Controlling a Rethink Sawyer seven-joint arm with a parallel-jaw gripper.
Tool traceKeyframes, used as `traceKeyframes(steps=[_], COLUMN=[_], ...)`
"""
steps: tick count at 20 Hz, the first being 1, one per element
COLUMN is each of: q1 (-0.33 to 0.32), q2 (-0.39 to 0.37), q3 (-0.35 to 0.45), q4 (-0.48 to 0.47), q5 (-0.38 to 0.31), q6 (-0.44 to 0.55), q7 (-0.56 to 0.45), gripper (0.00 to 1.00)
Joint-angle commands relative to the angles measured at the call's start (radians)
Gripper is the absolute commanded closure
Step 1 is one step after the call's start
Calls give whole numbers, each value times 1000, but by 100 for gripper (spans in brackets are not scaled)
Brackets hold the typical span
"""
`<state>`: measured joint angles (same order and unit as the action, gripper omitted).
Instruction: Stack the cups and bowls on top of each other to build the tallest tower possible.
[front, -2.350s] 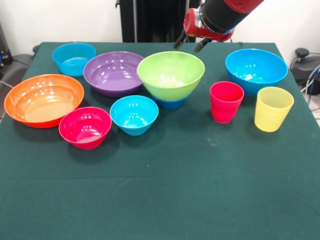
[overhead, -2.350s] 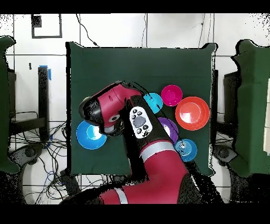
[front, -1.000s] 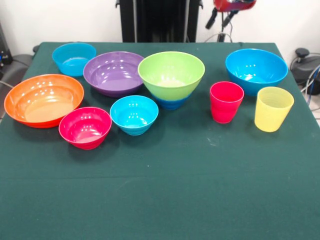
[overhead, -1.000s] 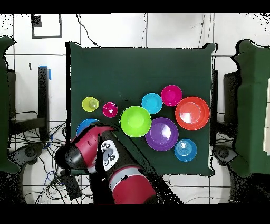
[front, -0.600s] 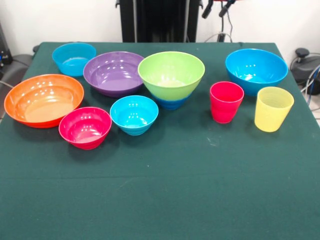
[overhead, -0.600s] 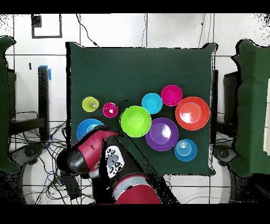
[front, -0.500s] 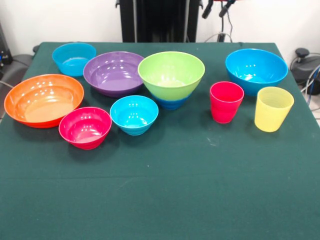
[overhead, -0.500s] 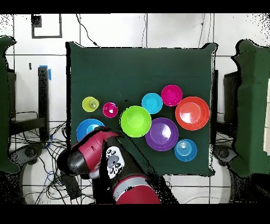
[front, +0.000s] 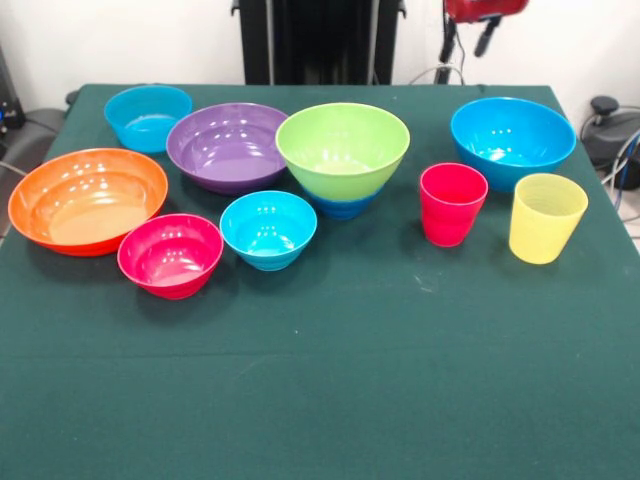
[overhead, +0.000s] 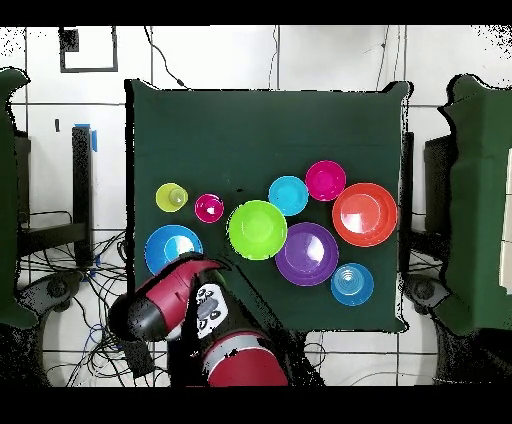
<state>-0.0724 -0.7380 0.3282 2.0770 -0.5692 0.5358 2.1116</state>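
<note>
While end effector (front: 467, 38) shows frontally, overhead hides it.

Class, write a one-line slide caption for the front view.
Bowls and two cups on a green table: lime green bowl nested on a dark blue one, gripper open above the far edge.

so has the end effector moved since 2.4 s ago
Yes. The end effector has pulled away from the lime green bowl, now behind the big blue bowl.

Dark green tabletop (front: 330, 380). Bowls: orange (front: 85, 200), purple (front: 226, 146), lime green (front: 342, 150) over dark blue, pink-red (front: 170, 254), several cyan-blue. Cups: red-pink (front: 452, 204) and translucent yellow (front: 545, 217), faintly ribbed.
</note>
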Motion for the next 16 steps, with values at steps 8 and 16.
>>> traceKeyframes(steps=[8, 16], q1=[65, 83], q2=[78, 106], q3=[-108, -162], q4=[75, 92], q5=[87, 110], q6=[-237, -343], q7=[243, 259], gripper=[0, 0])
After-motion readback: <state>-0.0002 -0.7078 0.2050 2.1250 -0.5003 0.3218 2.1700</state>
